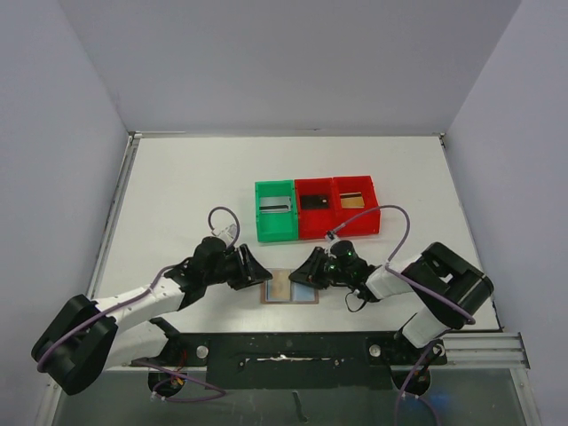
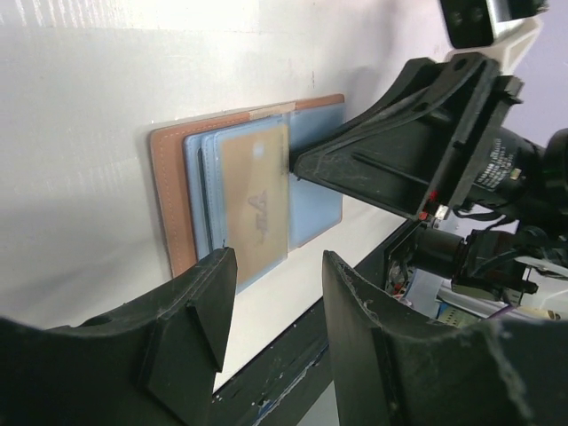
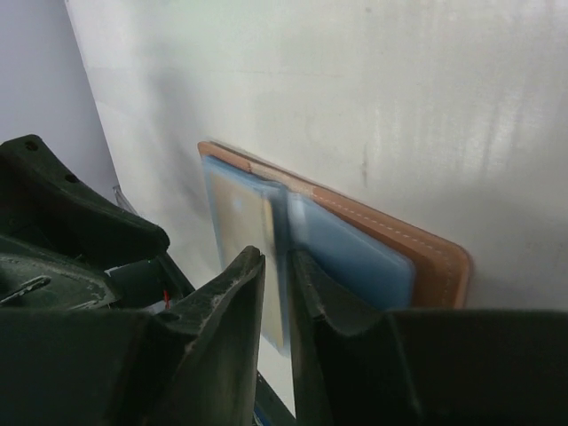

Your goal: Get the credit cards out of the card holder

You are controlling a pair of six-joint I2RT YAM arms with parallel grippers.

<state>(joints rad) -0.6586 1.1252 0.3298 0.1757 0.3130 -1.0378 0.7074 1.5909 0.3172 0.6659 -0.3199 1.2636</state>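
The card holder [image 1: 289, 287] lies open and flat on the white table between my two grippers, brown rim [image 2: 164, 195] outside and pale blue pockets inside. A tan credit card [image 2: 257, 200] sits in its left pocket, partly sticking out. My left gripper [image 2: 277, 257] is open and empty, hovering just off the holder's left side [image 1: 264, 277]. My right gripper [image 3: 277, 253] has its jaws a narrow slit apart, tips at the card's inner edge near the fold [image 2: 293, 164]. The card [image 3: 240, 213] and holder [image 3: 435, 262] are blurred behind that slit, and no grip shows.
Behind the holder stand a green bin [image 1: 263, 222] and two red bins [image 1: 315, 226] [image 1: 358, 222], each with a card inside. The table's near edge and the arms' black mounting rail [image 1: 293, 351] lie just in front of the holder.
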